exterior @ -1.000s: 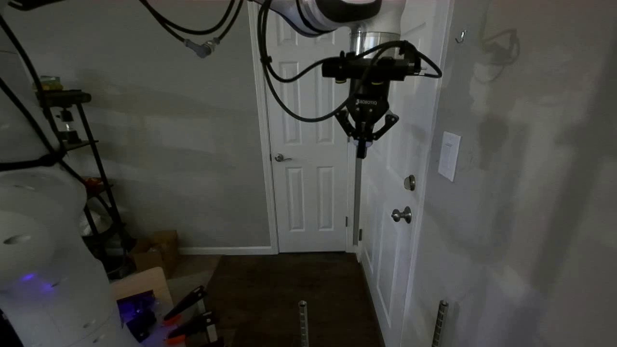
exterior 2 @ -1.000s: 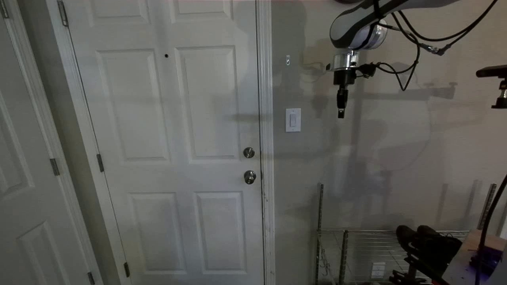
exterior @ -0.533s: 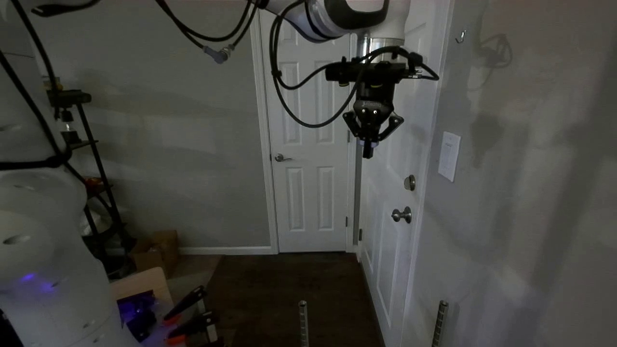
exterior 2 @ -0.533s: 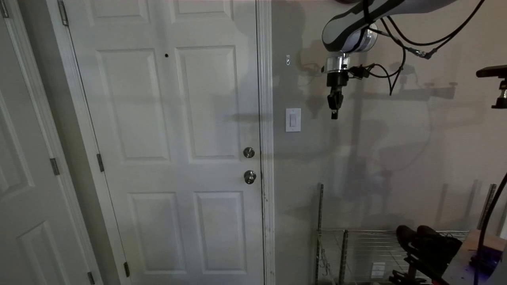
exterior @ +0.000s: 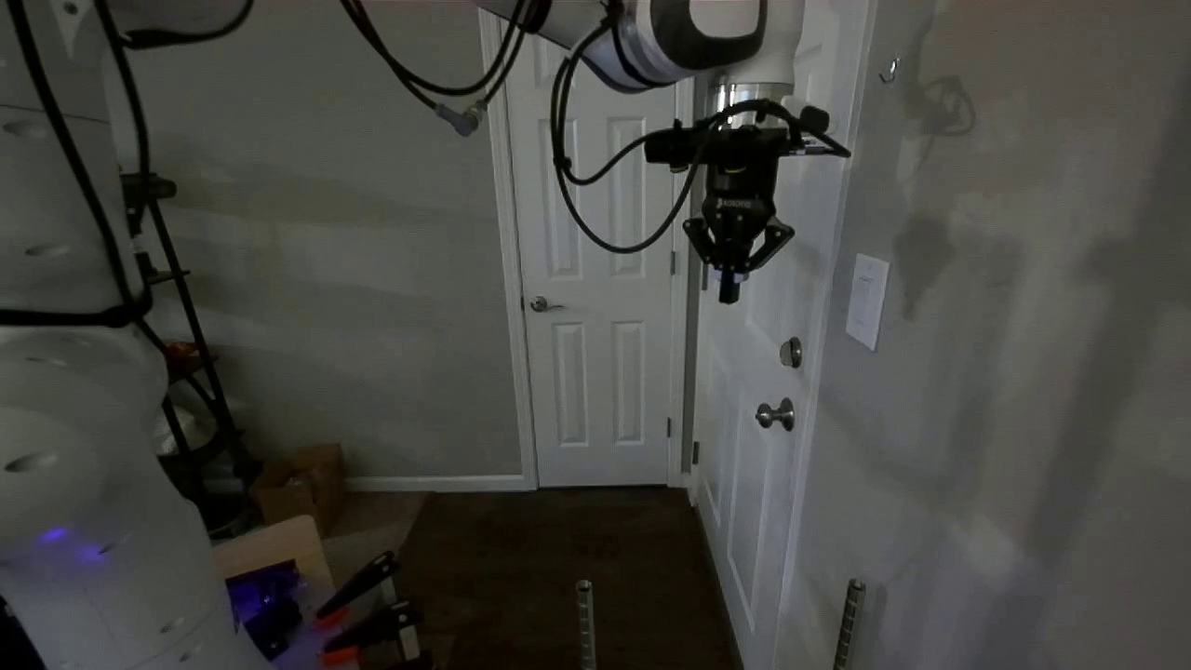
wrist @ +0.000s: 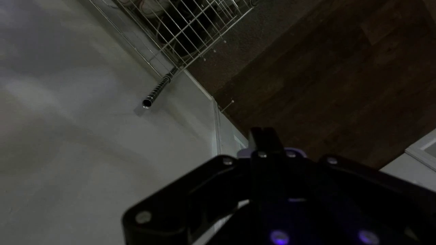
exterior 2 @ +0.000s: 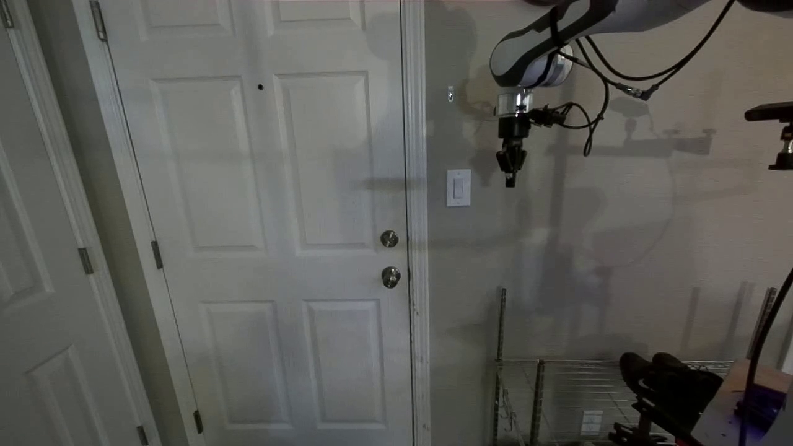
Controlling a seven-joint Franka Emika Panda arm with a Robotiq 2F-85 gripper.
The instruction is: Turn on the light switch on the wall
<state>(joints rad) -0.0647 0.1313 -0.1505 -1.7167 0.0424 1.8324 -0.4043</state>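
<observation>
The light switch (exterior: 867, 302) is a white upright plate on the pale grey wall (exterior: 1042, 391). It also shows with its central rocker in an exterior view (exterior 2: 458, 188), right of the door frame. My gripper (exterior: 729, 293) points straight down, its tips about level with the switch and apart from it. In an exterior view the gripper (exterior 2: 510, 181) hangs to the right of the plate. In the wrist view the fingers (wrist: 263, 130) are pressed together with nothing between them. The wall (wrist: 85, 153) fills the left of the wrist view; the switch does not show there.
A white panelled door (exterior 2: 248, 279) with a metal knob (exterior 2: 391, 277) stands beside the switch. A metal hook (exterior: 889, 71) is on the wall above. A wire rack (wrist: 190, 34) with upright posts (exterior: 849, 623) stands low by the wall. Cables (exterior: 605, 233) loop beside the wrist.
My gripper has moved nearer to the light switch in both exterior views, with its tips at about the same height. It stays shut and pointing down. The switch looks the same.
</observation>
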